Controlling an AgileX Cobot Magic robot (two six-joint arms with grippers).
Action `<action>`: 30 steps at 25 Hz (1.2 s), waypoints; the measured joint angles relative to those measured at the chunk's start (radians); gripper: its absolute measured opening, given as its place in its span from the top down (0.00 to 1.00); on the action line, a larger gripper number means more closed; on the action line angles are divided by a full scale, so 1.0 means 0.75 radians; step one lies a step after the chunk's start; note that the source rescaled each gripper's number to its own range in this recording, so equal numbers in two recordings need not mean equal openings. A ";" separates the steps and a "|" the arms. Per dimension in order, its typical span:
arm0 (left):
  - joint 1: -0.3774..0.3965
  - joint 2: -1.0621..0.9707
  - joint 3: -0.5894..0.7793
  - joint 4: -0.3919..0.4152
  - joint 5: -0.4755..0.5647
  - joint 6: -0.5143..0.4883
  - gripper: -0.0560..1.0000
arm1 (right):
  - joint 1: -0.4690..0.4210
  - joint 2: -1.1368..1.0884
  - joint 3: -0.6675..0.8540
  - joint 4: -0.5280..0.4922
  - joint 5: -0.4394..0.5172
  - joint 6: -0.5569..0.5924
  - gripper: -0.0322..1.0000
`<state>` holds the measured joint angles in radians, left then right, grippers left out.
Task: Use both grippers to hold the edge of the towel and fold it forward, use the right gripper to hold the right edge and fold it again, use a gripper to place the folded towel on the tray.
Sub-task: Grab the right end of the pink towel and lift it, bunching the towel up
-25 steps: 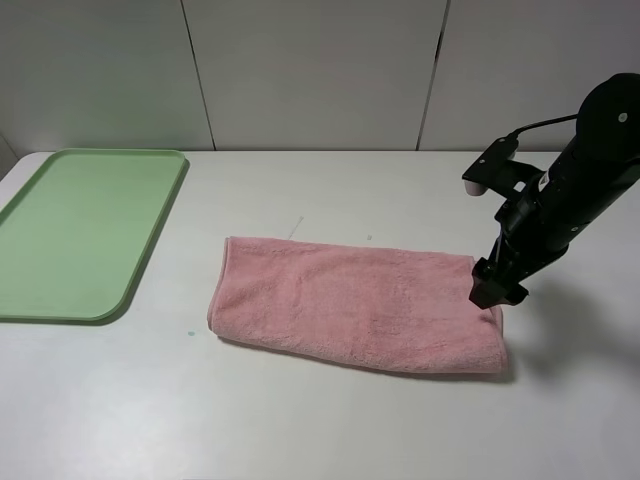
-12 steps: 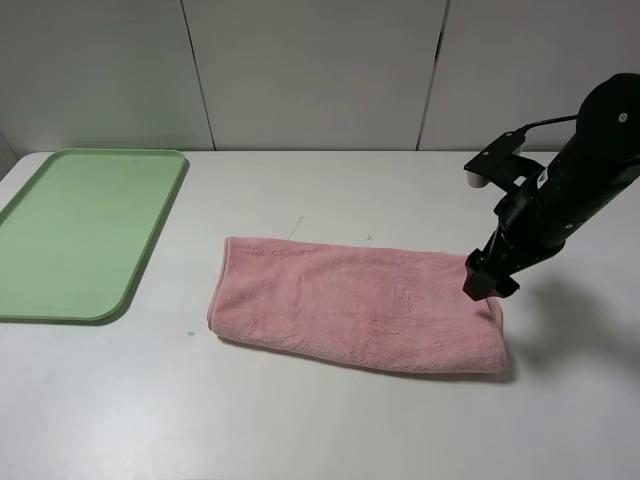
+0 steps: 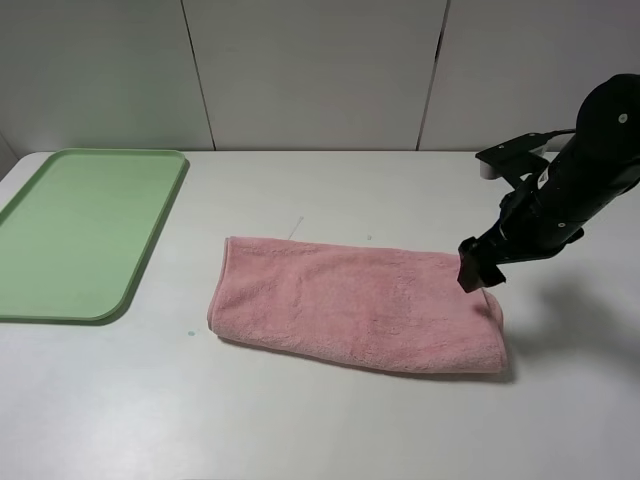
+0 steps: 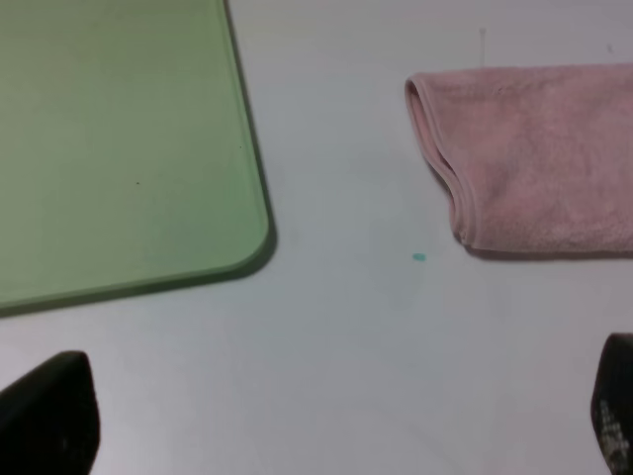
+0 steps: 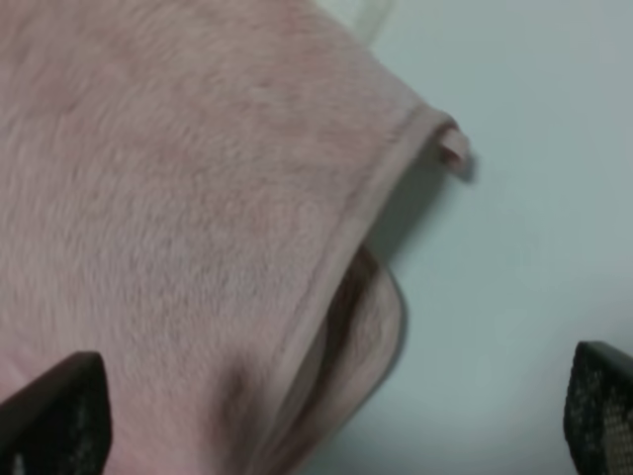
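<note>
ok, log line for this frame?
pink terry towel: folded once, lying flat | black right gripper: open at its right hem | left gripper: open, clear of towel | light-green plastic tray: no towel

White table [image 3: 330,430], tiny teal speck [image 4: 418,257], grey wall [image 3: 320,70] — 3 panels

Towel [image 3: 355,308] pink; tray [image 3: 75,232] lt green; claw [image 3: 478,270] blk; table [image 3: 320,420] white.

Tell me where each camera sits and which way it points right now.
Exterior high: high off the arms, looking down at the tray, the towel, the right gripper and its arm.
Left wrist: faces down at the tray's corner and the towel's left end; the left gripper shows, fingers spread.
Right wrist: close above the towel's right edge; its fingertips show, spread.
Shared: all three see the towel.
</note>
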<state>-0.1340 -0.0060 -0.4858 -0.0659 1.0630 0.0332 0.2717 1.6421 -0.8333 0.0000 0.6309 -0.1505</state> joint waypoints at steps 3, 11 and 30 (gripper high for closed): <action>0.000 0.000 0.000 0.000 0.000 0.001 0.00 | 0.000 0.000 0.000 -0.020 0.011 0.211 0.00; 0.000 0.000 0.000 0.000 0.000 0.001 0.00 | 0.000 0.000 0.001 -0.025 0.039 0.395 0.00; 0.000 0.000 0.000 0.000 0.000 0.001 0.00 | 0.000 0.178 0.035 0.031 -0.085 0.398 0.00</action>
<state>-0.1340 -0.0060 -0.4858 -0.0659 1.0630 0.0341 0.2717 1.7756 -0.8072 0.0233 0.5670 0.1484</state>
